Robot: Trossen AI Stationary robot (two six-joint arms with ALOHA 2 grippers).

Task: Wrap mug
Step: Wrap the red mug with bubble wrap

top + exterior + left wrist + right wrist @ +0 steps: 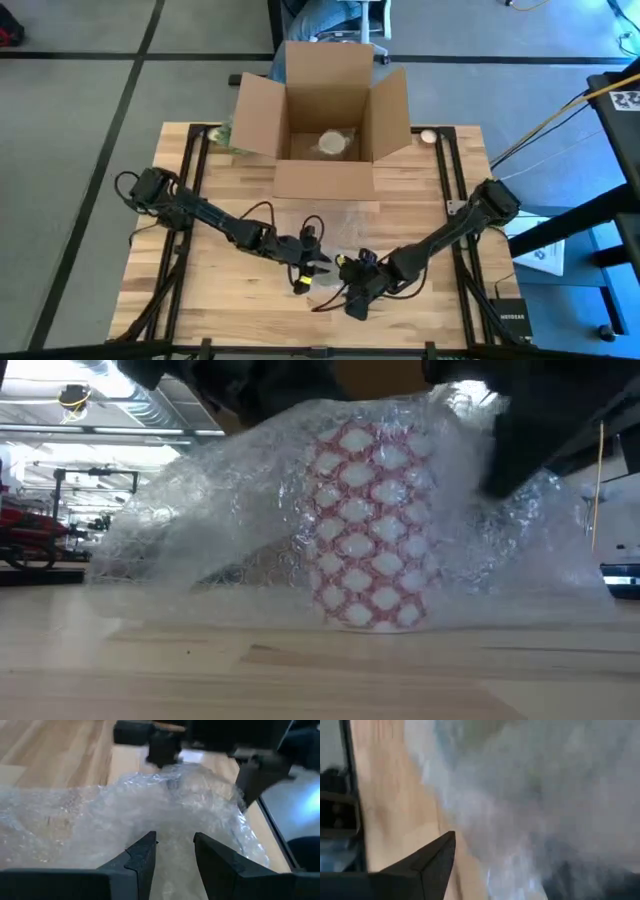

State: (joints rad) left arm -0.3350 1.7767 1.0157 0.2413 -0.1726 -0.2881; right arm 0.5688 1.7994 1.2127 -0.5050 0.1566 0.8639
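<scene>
While mug (368, 525) stands upright under bubble wrap (200, 530) near table's (200, 290) front edge, left gripper (312, 262) hovers over wrap, fingers (142, 862) apart. Right gripper (357, 290) pressed against wrap; finger state unclear. Open cardboard box (325, 130) at back.

Only one readable text: "NETGEAR" in small pale letters on the black box (508, 320) at the desk's (230, 290) near right corner, high view. A black-and-white square tag marker (627, 100) sits on the dark frame at the right edge, a code pattern and no letters. The white sheet (545, 255) on the floor right of the desk carries print too small to read. No legible text in low or wrist views.
</scene>
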